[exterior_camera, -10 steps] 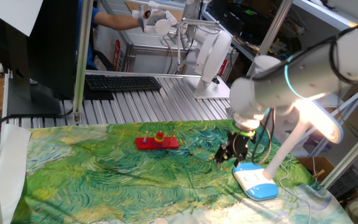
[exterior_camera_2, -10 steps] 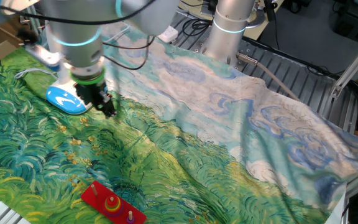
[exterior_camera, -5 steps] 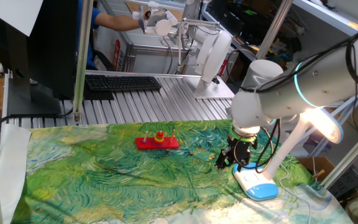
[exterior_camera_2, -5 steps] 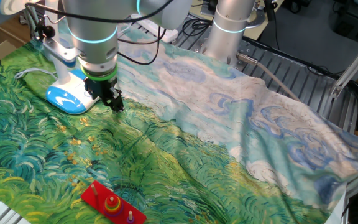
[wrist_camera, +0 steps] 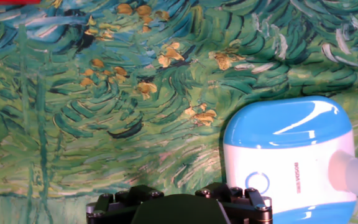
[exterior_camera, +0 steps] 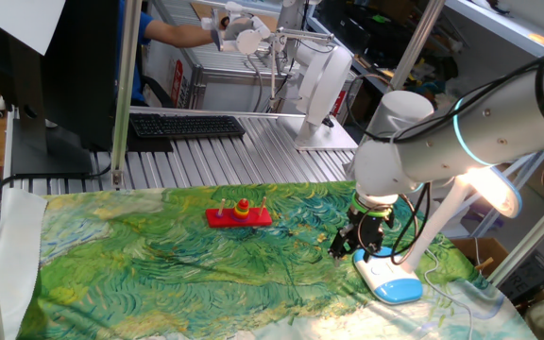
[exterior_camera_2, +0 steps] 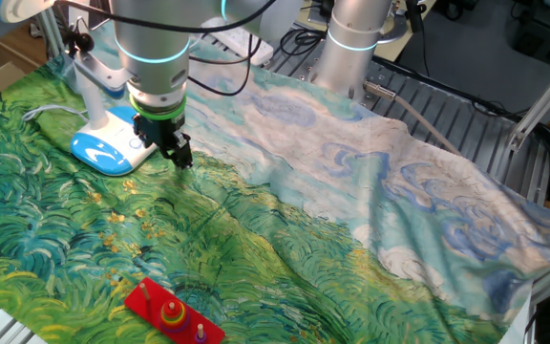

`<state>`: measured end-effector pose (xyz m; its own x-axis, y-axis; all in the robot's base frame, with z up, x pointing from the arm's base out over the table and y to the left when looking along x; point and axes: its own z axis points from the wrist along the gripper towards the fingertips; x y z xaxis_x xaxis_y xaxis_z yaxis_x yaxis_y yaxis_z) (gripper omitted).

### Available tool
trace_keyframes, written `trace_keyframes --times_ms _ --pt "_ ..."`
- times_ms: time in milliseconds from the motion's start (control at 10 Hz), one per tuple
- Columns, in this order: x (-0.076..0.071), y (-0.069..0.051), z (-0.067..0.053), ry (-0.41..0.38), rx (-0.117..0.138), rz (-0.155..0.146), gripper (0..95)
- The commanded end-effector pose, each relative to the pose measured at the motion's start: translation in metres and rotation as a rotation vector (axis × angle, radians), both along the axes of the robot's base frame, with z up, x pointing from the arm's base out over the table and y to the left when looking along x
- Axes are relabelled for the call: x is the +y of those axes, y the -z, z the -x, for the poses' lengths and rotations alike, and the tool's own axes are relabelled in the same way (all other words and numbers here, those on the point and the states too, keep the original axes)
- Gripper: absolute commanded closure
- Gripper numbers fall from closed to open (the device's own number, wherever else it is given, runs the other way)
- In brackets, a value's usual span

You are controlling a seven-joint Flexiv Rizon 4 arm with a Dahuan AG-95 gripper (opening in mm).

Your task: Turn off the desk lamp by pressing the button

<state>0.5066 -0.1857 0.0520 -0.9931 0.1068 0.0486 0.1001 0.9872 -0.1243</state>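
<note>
The desk lamp stands at the right end of the cloth, its white, blue-rimmed base (exterior_camera: 392,280) flat on the cloth, with a slanted stem and a glowing head (exterior_camera: 487,185). The base also shows in the other fixed view (exterior_camera_2: 108,148) and in the hand view (wrist_camera: 291,149). The button (wrist_camera: 258,182) is a small ring mark on the base's white plate. My gripper (exterior_camera: 349,247) hangs low just beside the base's edge, fingers pointing down at the cloth (exterior_camera_2: 181,159). In the hand view only its dark body (wrist_camera: 179,208) shows, left of the button. No gap or contact between the fingertips shows.
A red peg toy (exterior_camera: 239,214) lies mid-cloth, also seen near the front edge in the other fixed view (exterior_camera_2: 173,313). The green painted cloth (exterior_camera: 159,264) covers the table. A keyboard (exterior_camera: 185,125) and a monitor lie behind. The lamp's cable (exterior_camera_2: 51,110) trails beside the base.
My gripper has risen a little higher and shifted sideways along the lamp base's edge. The lamp stays lit and has not moved.
</note>
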Motion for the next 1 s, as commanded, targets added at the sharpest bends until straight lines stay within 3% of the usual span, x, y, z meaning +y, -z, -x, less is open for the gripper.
trace_keyframes --times_ms 100,1000 --pt "-0.0008 -0.0004 0.0001 -0.007 0.0 0.003 19.0" --pt "-0.0012 0.0013 -0.0038 -0.038 -0.007 -0.003 19.0"
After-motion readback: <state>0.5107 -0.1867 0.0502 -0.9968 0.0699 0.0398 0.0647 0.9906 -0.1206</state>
